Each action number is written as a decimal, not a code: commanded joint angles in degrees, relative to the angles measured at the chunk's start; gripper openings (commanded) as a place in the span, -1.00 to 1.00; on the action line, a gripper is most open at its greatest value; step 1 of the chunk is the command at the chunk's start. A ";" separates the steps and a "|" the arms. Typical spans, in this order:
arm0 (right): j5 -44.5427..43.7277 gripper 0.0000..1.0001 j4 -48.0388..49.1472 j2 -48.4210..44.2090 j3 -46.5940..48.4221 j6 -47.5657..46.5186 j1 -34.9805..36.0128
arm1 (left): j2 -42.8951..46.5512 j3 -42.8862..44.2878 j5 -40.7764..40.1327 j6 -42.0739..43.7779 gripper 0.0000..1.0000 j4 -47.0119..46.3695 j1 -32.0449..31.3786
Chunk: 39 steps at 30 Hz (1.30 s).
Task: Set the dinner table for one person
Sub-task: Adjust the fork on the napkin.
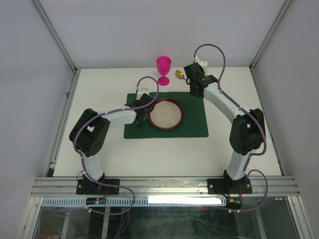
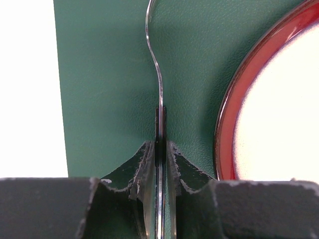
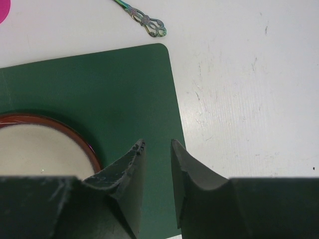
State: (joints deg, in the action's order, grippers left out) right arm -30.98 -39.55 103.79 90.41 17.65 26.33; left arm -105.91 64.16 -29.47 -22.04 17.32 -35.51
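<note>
The white bench [image 1: 99, 149], framed by aluminium rails, spreads in front of both arms and carries a dark green placemat [image 1: 194, 124] at its middle. On the placemat sits a red-rimmed plate [image 1: 181, 115]. Over the placemat's left strip, beside the plate, the left tool [image 2: 160, 129] is slightly open around a thin metal utensil [image 2: 154, 59]. The right tool [image 3: 157, 149] hangs over the placemat's right edge, fingers slightly apart and holding nothing. Beyond the placemat's far edge stand a pink goblet [image 1: 163, 69] and a spoon [image 3: 147, 21].

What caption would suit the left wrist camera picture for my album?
Left gripper straddles a thin metal utensil on the green placemat, beside a red-rimmed plate.
</note>
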 commanded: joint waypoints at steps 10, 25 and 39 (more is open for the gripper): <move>0.22 -0.41 1.24 -0.70 1.78 -0.47 0.20 | 2.51 6.11 -3.49 -1.54 -0.31 4.82 0.51; -0.34 -0.43 2.08 -1.62 0.29 -1.17 0.67 | 12.97 11.82 -8.60 1.90 0.20 7.53 1.16; 0.08 -0.43 2.36 -2.78 -1.62 -0.66 0.82 | 13.97 -1.74 -4.38 -3.69 0.21 -0.64 1.94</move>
State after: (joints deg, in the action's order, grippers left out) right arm -30.61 -39.29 103.77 88.82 16.93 26.83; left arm -92.42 64.58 -35.40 -23.20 20.47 -34.02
